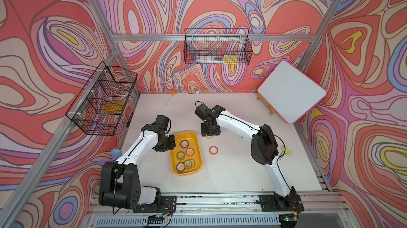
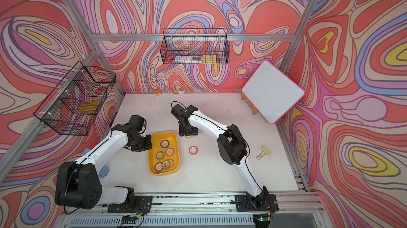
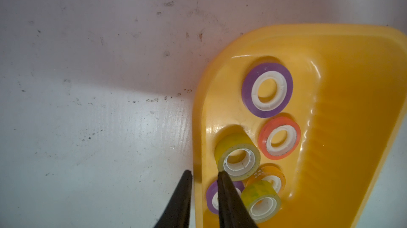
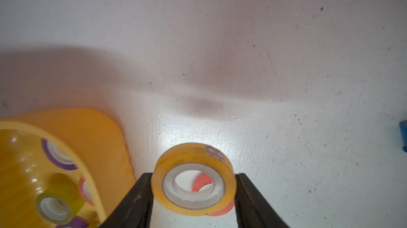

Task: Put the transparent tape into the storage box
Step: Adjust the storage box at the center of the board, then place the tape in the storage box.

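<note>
Left arm point(image 1: 141, 147), right arm point(image 1: 237, 123): white shells, black joint housings, thin black cable along each, small dark screws. Left hand point(image 3: 204, 171), right hand point(image 4: 194, 174): tapered matte-black fingers point(image 3: 182, 198).

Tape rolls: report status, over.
Right jaws shut on yellow roll. Left jaws narrowly apart, empty, over storage box rim. Six rolls in box; red-orange roll loose on table. Path to box open.
</note>
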Action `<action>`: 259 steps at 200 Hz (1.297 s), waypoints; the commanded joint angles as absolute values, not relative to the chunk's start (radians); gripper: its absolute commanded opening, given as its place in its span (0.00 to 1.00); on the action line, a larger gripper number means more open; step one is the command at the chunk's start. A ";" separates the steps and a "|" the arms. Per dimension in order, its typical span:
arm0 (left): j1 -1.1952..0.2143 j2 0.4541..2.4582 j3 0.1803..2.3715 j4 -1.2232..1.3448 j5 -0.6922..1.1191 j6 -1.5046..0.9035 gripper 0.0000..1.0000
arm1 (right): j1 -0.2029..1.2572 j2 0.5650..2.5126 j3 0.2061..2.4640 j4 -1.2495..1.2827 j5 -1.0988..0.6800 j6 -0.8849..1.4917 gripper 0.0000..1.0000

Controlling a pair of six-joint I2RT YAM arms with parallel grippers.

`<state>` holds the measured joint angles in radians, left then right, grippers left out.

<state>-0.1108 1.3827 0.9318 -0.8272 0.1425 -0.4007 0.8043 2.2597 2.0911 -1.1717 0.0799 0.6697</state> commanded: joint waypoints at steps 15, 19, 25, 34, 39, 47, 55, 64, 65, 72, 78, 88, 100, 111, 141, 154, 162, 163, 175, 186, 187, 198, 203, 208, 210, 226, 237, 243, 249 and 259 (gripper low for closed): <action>-0.113 1.397 0.948 -0.861 0.136 -0.396 0.21 | 0.867 2.302 2.274 -1.276 0.127 0.656 0.59; -0.113 1.398 0.948 -0.861 0.137 -0.395 0.21 | 0.874 2.309 2.298 -1.284 0.129 0.654 0.59; -0.113 1.400 0.948 -0.861 0.139 -0.395 0.20 | 0.884 2.323 2.328 -1.292 0.126 0.651 0.59; -0.112 1.403 0.948 -0.861 0.141 -0.394 0.19 | 0.897 2.342 2.368 -1.303 0.120 0.648 0.59; -0.113 1.404 0.948 -0.860 0.145 -0.394 0.17 | 0.905 2.352 2.389 -1.307 0.116 0.648 0.58; -0.113 1.407 0.948 -0.857 0.152 -0.393 0.15 | 0.916 2.368 2.412 -1.311 0.109 0.648 0.58; -0.113 1.410 0.948 -0.856 0.159 -0.393 0.13 | 0.926 2.379 2.428 -1.313 0.104 0.649 0.58; -0.114 1.414 0.948 -0.854 0.168 -0.394 0.09 | 0.938 2.385 2.436 -1.310 0.098 0.652 0.58; -0.114 1.414 0.948 -0.853 0.169 -0.393 0.09 | 0.938 2.385 2.437 -1.309 0.097 0.652 0.58; -0.114 1.418 0.948 -0.852 0.177 -0.394 0.07 | 0.946 2.389 2.434 -1.304 0.095 0.654 0.58; -0.114 1.420 0.948 -0.848 0.183 -0.396 0.07 | 0.952 2.390 2.431 -1.300 0.092 0.655 0.58; -0.117 1.423 0.949 -0.844 0.190 -0.397 0.05 | 0.962 2.390 2.426 -1.291 0.088 0.659 0.58; -0.120 1.425 0.950 -0.840 0.193 -0.401 0.04 | 0.974 2.391 2.422 -1.279 0.079 0.660 0.58; -0.122 1.429 0.951 -0.835 0.198 -0.405 0.04 | 0.983 2.400 2.425 -1.275 0.069 0.663 0.58; -0.131 1.446 0.957 -0.835 0.210 -0.403 0.03 | 1.003 2.429 2.431 -1.258 0.055 0.667 0.58; -0.135 1.448 0.959 -0.833 0.211 -0.402 0.03 | 1.008 2.445 2.431 -1.247 0.047 0.668 0.58; -0.136 1.447 0.959 -0.834 0.210 -0.401 0.03 | 1.011 2.454 2.431 -1.239 0.045 0.669 0.58; -0.137 1.447 0.959 -0.834 0.210 -0.402 0.03 | 1.011 2.456 2.431 -1.237 0.045 0.669 0.59; -0.140 1.443 0.959 -0.835 0.209 -0.399 0.03 | 1.011 2.472 2.434 -1.232 0.041 0.668 0.59; -0.140 1.441 0.957 -0.837 0.205 -0.396 0.03 | 1.012 2.487 2.437 -1.231 0.047 0.670 0.59; -0.141 1.442 0.957 -0.837 0.205 -0.396 0.03 | 1.012 2.488 2.437 -1.230 0.046 0.670 0.59; -0.141 1.441 0.956 -0.839 0.203 -0.394 0.03 | 1.011 2.499 2.437 -1.225 0.050 0.671 0.59; -0.143 1.440 0.956 -0.838 0.203 -0.393 0.03 | 1.011 2.503 2.437 -1.221 0.052 0.672 0.59; -0.143 1.440 0.956 -0.838 0.202 -0.393 0.03 | 1.011 2.508 2.437 -1.219 0.051 0.672 0.59; -0.143 1.440 0.956 -0.840 0.202 -0.392 0.03 | 1.011 2.511 2.437 -1.218 0.052 0.672 0.59; -0.144 1.441 0.956 -0.842 0.204 -0.390 0.02 | 1.011 2.523 2.433 -1.213 0.061 0.673 0.60; -0.147 1.442 0.956 -0.842 0.204 -0.388 0.02 | 1.010 2.532 2.432 -1.215 0.065 0.673 0.61; -0.147 1.440 0.956 -0.843 0.201 -0.388 0.02 | 1.009 2.535 2.429 -1.215 0.070 0.675 0.61; -0.149 1.440 0.956 -0.842 0.200 -0.386 0.02 | 1.008 2.535 2.423 -1.212 0.071 0.674 0.61; -0.150 1.439 0.956 -0.845 0.199 -0.386 0.03 | 1.004 2.536 2.414 -1.207 0.069 0.676 0.61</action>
<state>-0.1394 1.4258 0.9527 -0.8238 0.1886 -0.3996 1.0088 2.5156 2.4218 -1.2243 0.0494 0.6647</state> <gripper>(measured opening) 0.094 0.610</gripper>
